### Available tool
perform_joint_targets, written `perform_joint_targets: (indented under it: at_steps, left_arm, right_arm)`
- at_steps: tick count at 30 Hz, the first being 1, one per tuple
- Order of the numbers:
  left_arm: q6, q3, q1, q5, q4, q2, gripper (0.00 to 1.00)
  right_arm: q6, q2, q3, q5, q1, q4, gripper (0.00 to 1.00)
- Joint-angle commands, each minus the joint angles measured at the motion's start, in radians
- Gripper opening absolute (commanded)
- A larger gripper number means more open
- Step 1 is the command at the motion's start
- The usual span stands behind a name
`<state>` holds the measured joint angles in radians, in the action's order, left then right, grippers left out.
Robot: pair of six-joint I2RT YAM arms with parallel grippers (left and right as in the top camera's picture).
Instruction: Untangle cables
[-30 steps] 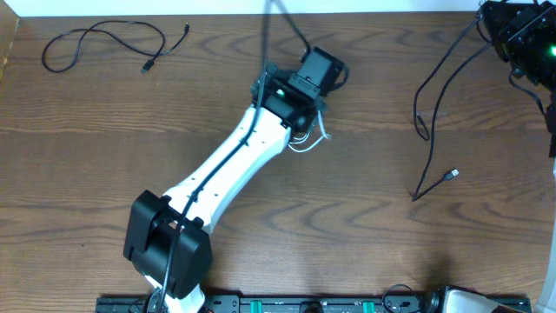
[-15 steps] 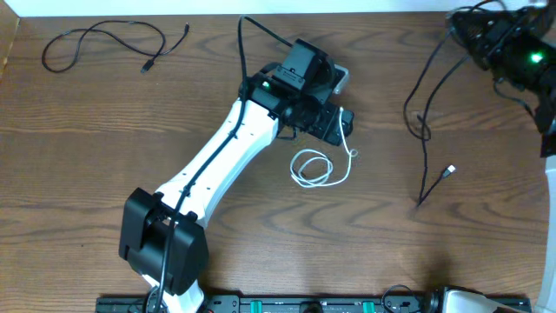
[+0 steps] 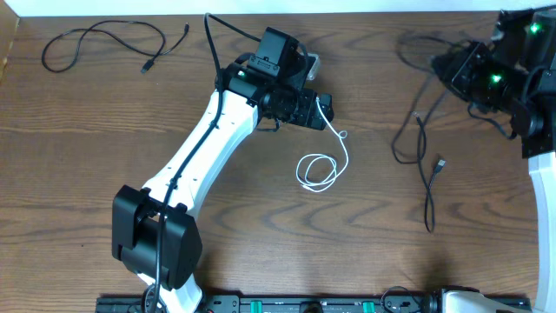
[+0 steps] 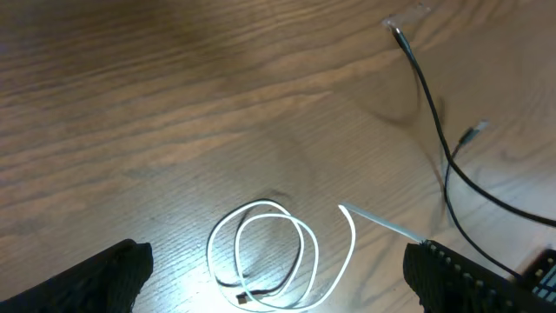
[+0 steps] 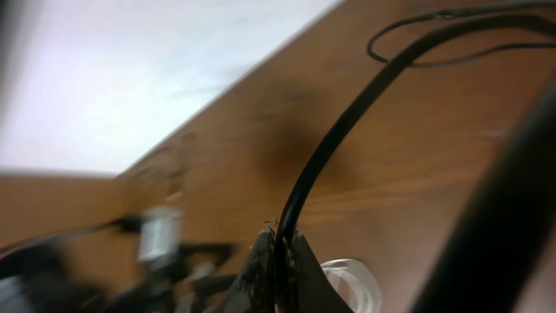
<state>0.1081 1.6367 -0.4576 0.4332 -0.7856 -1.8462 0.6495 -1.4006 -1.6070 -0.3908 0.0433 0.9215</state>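
Counter (image 3: 78, 174): brown wood grain, carrying three loose cables.
White cable (image 3: 317, 171): lies near the middle of the counter, just in front of the left claw. It is thin and wound into a small flat coil of about two loops.
White cable, axis: a tail leaves the right of the coil and runs toward the far edge, curving back up to the left claw. In the left wrist view the tail reaches the finger (image 4: 473, 278) at lower right; I cannot tell whether they touch.
Right-hand black cable (image 3: 427, 196): thin and long, at the right of the counter, well apart from the white coil.
Right-hand black cable, axis: runs mostly from far to near. It comes down from the right claw, bends in a loose loop partway, then goes straight toward the near edge. A small plug end (image 3: 440, 163) points toward the far right.
Far-left black cable (image 3: 104, 39): thin, in the far left corner, well apart from both arms. It forms one open loop with two plug ends, and its long axis follows the far edge.
Left claw (image 3: 317, 110): fingers spread wide and holding nothing, above the counter with the white coil between them in the wrist view.
Right claw (image 5: 280, 256): pressed together, pinching the right-hand black cable, which rises from the tips. This view is blurred.
Left arm (image 3: 204, 161): white, reaching diagonally from the near left.
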Motion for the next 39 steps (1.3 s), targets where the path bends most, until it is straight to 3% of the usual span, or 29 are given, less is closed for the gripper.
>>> perform_joint_targets:
  at_steps: [1,5,9,15,18,25,29,31,34,39]
  left_arm:
    - [0.01,0.009,-0.002,-0.097,-0.007,0.004,0.98]
    - [0.01,0.009,-0.002,-0.132,-0.018,0.004,0.98]
    - [0.01,0.009,-0.002,-0.132,-0.018,0.004,0.98]
    - [0.01,0.009,-0.002,-0.132,-0.021,0.004,0.98]
    - [0.01,0.009,-0.002,-0.132,-0.021,0.004,0.98]
    - [0.01,0.009,-0.002,-0.132,-0.022,0.004,0.98]
    - [0.01,0.009,-0.002,-0.132,-0.021,0.004,0.98]
    - [0.027,0.009,-0.002,-0.131,-0.021,0.004,0.98]
    - [0.173,0.009,0.0,-0.105,-0.01,0.004,0.98]
    - [0.352,0.009,0.031,0.115,0.054,0.004,0.98]
  right_arm:
    - [-0.023,-0.015,-0.001,0.31,-0.002,0.065,0.01]
    - [-0.03,-0.047,-0.001,0.353,-0.002,0.132,0.21]
    - [-0.061,-0.072,-0.001,0.307,-0.004,0.139,0.31]
    - [-0.087,-0.089,-0.001,0.28,-0.018,0.142,0.7]
    - [-0.132,-0.089,-0.001,0.301,-0.019,0.146,0.99]
    - [-0.066,-0.088,-0.001,0.611,-0.011,0.209,0.98]
    - [-0.061,-0.089,-0.001,0.457,-0.013,0.22,0.99]
    - [-0.135,-0.09,0.0,0.27,-0.024,0.204,0.99]
    - [-0.367,-0.099,0.0,0.027,-0.063,0.159,0.99]
    - [-0.644,-0.129,0.0,-0.055,-0.152,0.137,0.99]
